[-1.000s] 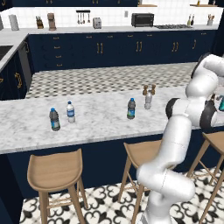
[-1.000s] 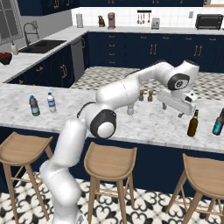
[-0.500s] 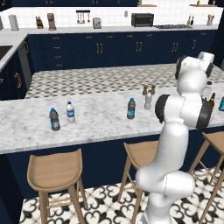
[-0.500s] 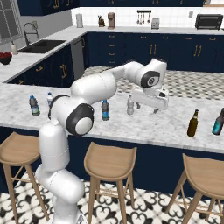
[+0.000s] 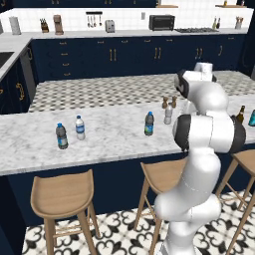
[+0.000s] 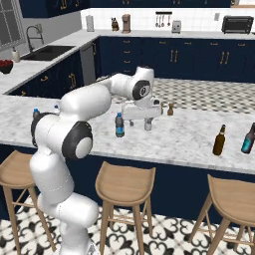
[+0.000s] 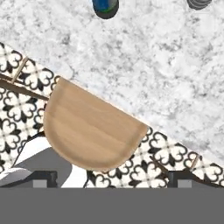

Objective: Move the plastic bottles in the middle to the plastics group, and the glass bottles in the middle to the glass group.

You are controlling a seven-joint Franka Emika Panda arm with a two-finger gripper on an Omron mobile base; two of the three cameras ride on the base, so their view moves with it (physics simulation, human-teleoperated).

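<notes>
Two plastic bottles stand in the middle of the marble counter (image 5: pixel 109 144): a dark one with a blue cap (image 5: pixel 149 123) (image 6: pixel 119 124) (image 7: pixel 105 6) and a pale grey one (image 5: pixel 168 114) (image 6: pixel 148 124) (image 7: pixel 199 3). My gripper (image 6: pixel 142 118) (image 7: pixel 113 179) hangs open and empty near the counter's front edge, in front of them, pointing down. The plastics group, a dark bottle (image 5: pixel 61 136) and a clear-white one (image 5: pixel 79 127), stands at the left. At the right end the brown glass bottle (image 6: pixel 219 140) (image 5: pixel 241 114) stands beside the teal glass bottle (image 6: pixel 247 138) (image 5: pixel 252 118).
Two small brown shakers (image 5: pixel 169 102) (image 6: pixel 170 109) stand behind the middle bottles. Wooden stools (image 6: pixel 124 184) (image 7: pixel 92 127) line the counter's front edge over a patterned floor. Cabinets and a back counter with a toaster oven (image 5: pixel 161 22) lie far behind.
The arm has swung left along the counter, from the brown and teal bottles at the right end to the two middle plastic bottles. The gripper stayed open and empty.
</notes>
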